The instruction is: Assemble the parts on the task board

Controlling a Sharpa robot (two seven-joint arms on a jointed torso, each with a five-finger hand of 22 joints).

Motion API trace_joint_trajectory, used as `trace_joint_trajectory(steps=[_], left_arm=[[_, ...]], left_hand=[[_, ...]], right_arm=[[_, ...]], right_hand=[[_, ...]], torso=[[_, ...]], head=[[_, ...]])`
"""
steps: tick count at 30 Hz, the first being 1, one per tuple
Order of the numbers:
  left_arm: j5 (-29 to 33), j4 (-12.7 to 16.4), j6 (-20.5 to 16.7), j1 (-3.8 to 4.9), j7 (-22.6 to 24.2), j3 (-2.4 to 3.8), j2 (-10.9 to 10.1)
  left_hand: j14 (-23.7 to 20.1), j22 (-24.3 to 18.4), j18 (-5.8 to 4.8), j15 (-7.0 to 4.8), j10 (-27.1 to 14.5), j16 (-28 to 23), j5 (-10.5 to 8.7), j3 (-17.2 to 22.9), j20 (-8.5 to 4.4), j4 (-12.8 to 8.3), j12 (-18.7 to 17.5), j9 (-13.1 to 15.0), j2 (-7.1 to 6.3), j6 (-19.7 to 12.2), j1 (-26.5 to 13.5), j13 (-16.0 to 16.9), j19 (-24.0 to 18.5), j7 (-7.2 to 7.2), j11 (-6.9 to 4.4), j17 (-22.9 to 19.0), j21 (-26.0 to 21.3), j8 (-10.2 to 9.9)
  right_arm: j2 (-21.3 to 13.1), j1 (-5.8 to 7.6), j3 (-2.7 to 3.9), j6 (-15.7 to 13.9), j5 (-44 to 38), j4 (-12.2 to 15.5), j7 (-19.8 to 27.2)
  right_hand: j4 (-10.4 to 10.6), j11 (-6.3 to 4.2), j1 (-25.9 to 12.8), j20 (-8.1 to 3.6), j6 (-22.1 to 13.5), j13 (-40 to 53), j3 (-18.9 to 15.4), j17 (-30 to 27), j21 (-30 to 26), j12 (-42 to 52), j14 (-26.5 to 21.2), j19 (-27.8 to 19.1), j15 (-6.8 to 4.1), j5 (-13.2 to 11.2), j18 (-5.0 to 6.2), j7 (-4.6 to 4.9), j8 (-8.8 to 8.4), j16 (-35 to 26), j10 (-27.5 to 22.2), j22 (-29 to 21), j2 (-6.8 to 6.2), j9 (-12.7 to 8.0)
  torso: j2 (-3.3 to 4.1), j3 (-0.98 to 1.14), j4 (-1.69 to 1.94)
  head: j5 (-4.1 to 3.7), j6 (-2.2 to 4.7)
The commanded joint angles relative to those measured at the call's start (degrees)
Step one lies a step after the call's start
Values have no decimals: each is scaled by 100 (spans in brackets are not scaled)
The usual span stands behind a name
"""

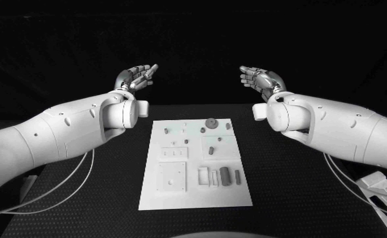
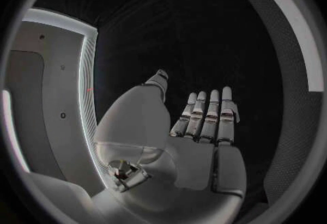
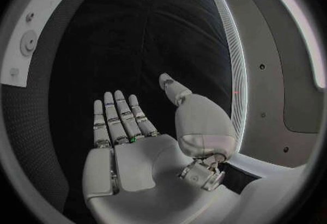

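The white task board (image 1: 195, 193) lies flat in the middle of the black table, with several small grey parts on it, among them a round part (image 1: 211, 122) near its far edge and upright pieces (image 1: 226, 176) near its right side. My left hand (image 1: 135, 77) is raised beyond the board's far left, part open, holding nothing. My right hand (image 1: 262, 81) is raised beyond the far right, open and likewise empty. The left wrist view shows my left hand (image 2: 198, 126) with bare palm; the right wrist view shows my right hand (image 3: 129, 131) the same. The board's edge (image 3: 41, 11) appears there too.
Thin white cables (image 1: 60, 185) hang from my left arm over the table's left side, and others (image 1: 343, 174) from the right arm. A pale object (image 1: 375, 185) sits at the right edge. Black table surface surrounds the board.
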Motion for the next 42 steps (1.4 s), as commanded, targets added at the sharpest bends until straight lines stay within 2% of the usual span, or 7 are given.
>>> trace_joint_trajectory(steps=[1,11,12,16,25,37,42], left_arm=[[-54,-376,914,169,-667,-66,124],[-65,-922,1296,423,-980,-193,296],[-154,-837,1421,423,-944,-194,274],[-263,-803,1375,423,-849,-197,251],[-758,-604,1521,424,-781,-206,119],[-1010,77,1811,428,-689,-203,-165],[-1010,561,1776,444,-661,-196,-376]], left_hand=[[50,51,-88,4,61,28,20,11,2,36,24,41,-3,57,107,8,54,11,7,37,19,38],[167,60,-88,80,206,106,22,35,-6,23,84,59,53,173,166,38,110,165,133,65,52,102],[202,65,-88,93,247,126,23,42,-17,20,100,65,62,212,189,46,134,198,160,73,63,122],[686,133,-15,213,713,388,36,96,-150,-13,304,114,78,564,433,131,494,410,310,173,231,289],[2462,385,259,-191,2363,1235,75,288,-561,-134,892,90,59,1800,1453,456,1874,485,258,653,849,657],[2838,377,177,-347,2814,1160,79,140,-757,-12,628,-142,98,2304,1933,459,2235,398,150,873,846,514],[2870,371,155,-344,2864,1104,78,37,-773,20,543,-192,85,2337,1871,449,2269,422,152,909,820,460]], right_arm=[[94,158,-74,1304,-207,-358,-739],[228,418,-215,1935,-274,-886,-1120],[390,413,-216,1528,-1887,-1197,-870],[479,401,-216,1399,-2371,-1350,-848],[688,371,-214,1327,-4307,-1639,-1003],[955,335,-211,1202,-6116,-1888,-945],[1033,298,-210,1174,-6706,-1897,-971]], right_hand=[[-145,25,328,41,141,22,126,87,90,43,124,216,38,42,117,346,90,113,210,528,25,108],[-566,114,673,132,532,92,201,191,266,214,581,815,175,43,234,437,324,354,704,598,48,155],[-590,111,694,128,574,101,211,199,279,237,631,867,172,43,253,436,346,377,757,594,48,159],[-712,88,821,76,913,151,263,257,403,380,1053,1373,167,43,446,416,486,549,1154,551,-7,162],[-728,-144,1189,-1,1708,293,280,461,651,677,2103,2390,-235,46,796,317,763,975,2043,478,-219,173],[-730,-336,1466,-132,2232,313,190,831,1119,677,3502,3826,-878,42,1233,140,795,1532,2592,491,-351,71],[-727,-442,1566,-236,2290,351,155,961,1228,713,3780,4164,-1033,43,1237,125,745,1667,2854,506,-419,20]], torso=[[3,0,-3],[3,0,-3],[7,0,-4],[5,-8,-3],[39,-4,8],[263,-32,158],[387,-40,238]], head=[[-1,-12],[-1,-12],[1,125],[9,156],[25,220],[-79,236],[-152,281]])
